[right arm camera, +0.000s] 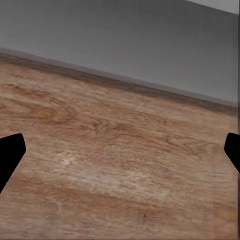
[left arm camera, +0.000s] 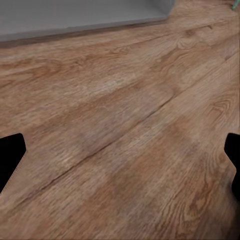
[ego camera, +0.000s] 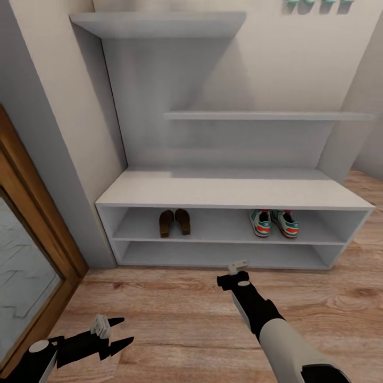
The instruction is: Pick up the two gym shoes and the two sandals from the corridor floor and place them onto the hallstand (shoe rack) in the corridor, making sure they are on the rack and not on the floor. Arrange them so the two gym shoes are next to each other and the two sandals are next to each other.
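Observation:
The two sandals (ego camera: 174, 222) stand side by side on the hallstand's (ego camera: 229, 189) upper open shelf row, toward its left. The two gym shoes (ego camera: 274, 223) sit together on the same row at the right, heels facing me. My left gripper (ego camera: 121, 332) hovers low over the corridor floor (ego camera: 175, 314), open and empty; in the left wrist view its fingertips (left arm camera: 11, 157) frame bare planks. My right gripper (ego camera: 234, 276) is close in front of the rack's bottom edge, open with nothing held; its fingertips (right arm camera: 10, 152) spread wide over the floor in the right wrist view.
A wood-framed glass door (ego camera: 32, 223) stands at the left, beside a grey wall corner (ego camera: 64, 159). Two floating shelves (ego camera: 255, 115) hang above the bench. The rack's grey base (right arm camera: 125, 45) runs just ahead of the right gripper.

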Controlling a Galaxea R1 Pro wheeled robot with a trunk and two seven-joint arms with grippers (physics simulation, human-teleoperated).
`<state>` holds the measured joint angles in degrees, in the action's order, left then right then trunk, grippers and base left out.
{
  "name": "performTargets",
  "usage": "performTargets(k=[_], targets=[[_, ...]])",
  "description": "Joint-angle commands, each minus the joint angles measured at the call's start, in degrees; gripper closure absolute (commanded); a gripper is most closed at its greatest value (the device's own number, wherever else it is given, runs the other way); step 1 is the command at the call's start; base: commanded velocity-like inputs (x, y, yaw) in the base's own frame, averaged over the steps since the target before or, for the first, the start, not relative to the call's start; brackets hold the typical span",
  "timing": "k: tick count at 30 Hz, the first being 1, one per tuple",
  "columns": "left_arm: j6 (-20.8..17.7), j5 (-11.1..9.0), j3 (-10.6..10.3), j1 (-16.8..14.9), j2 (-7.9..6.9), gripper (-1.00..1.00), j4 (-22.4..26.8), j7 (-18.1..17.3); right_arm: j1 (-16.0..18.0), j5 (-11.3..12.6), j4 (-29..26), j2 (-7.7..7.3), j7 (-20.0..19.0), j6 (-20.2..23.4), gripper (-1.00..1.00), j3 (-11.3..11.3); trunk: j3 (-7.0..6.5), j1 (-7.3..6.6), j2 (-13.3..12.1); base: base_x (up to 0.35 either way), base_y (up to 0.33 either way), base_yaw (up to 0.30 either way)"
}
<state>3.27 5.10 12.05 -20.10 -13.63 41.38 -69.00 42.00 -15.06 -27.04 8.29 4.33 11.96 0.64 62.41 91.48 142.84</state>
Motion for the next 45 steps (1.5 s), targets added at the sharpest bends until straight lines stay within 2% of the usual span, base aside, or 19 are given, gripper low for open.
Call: performTargets(k=[1, 14, 19, 20, 23, 25, 31, 35, 40, 44, 45], targets=[[0.3, 0.5, 0.3, 0.0, 0.04, -1.00, 0.0, -0.1, 0.0, -0.5, 0.5, -0.23, 0.1, -0.4, -1.00, 0.1, -0.13, -0.24, -0.4, 0.000, 0.000, 0.000], [0.3, 0.5, 0.3, 0.0, -0.04, -1.00, 0.0, 3.9, 0.0, -0.4, 8.1, -3.74, 0.1, -10.3, -1.00, 0.1, -2.47, -3.09, -5.6, 0.000, 0.000, 0.000], [0.3, 0.5, 0.3, 0.0, -0.07, -1.00, -0.1, 5.4, 0.0, -0.4, 11.4, -5.43, 0.1, -13.7, -1.00, 0.1, -3.37, -4.19, -7.6, 0.000, 0.000, 0.000], [0.3, 0.6, 0.4, 0.0, -0.11, -1.00, -0.1, 6.1, 0.0, -0.4, 13.0, -6.18, 0.1, -15.2, -1.00, 0.1, -3.55, -4.41, -8.0, 0.000, 0.000, 0.000], [0.3, 0.6, 1.7, 0.0, -0.10, -1.00, -0.2, 7.3, 0.0, -0.3, 16.7, -7.66, 0.1, -18.9, -1.00, 0.1, -4.08, -5.07, -9.2, 0.000, 0.000, 0.000], [0.2, 0.6, 2.1, 0.0, -0.10, -1.00, -0.2, 7.5, 0.0, -0.3, 17.8, -7.98, 0.2, -20.0, -1.00, 0.1, -4.44, -5.51, -10.0, 0.000, 0.000, 0.000], [0.2, 0.8, 5.6, 0.0, -0.09, -1.00, -0.2, 8.3, -0.1, -0.3, 23.1, -9.66, 0.2, -26.9, -1.00, 0.1, -5.52, -6.83, -12.4, 0.000, 0.000, 0.000], [0.2, 0.9, 7.5, 0.0, -0.09, -1.00, -0.2, 8.5, -1.1, -0.2, 24.5, -10.53, 0.2, -30.4, -1.00, 0.1, -6.24, -7.70, -14.0, 0.000, 0.000, 0.000], [0.2, 1.0, 8.8, 0.0, -0.09, -1.00, -0.2, 9.6, -3.2, -0.1, 25.1, -11.19, 0.2, -32.8, -1.00, 0.1, -7.14, -8.80, -16.0, 0.000, 0.000, 0.000], [0.3, 1.0, 9.1, 0.0, -0.05, -1.00, -0.3, 12.5, -5.4, -0.1, 25.3, -11.49, 0.2, -34.5, -1.00, 0.1, -7.85, -9.68, -17.6, 0.000, 0.000, 0.000], [0.5, 1.1, 9.1, 0.1, 0.04, -1.00, -0.5, 16.2, -7.6, -0.1, 25.3, -11.60, 0.2, -37.1, -1.00, 0.1, -8.03, -9.90, -18.0, 0.000, 0.000, 0.000]])
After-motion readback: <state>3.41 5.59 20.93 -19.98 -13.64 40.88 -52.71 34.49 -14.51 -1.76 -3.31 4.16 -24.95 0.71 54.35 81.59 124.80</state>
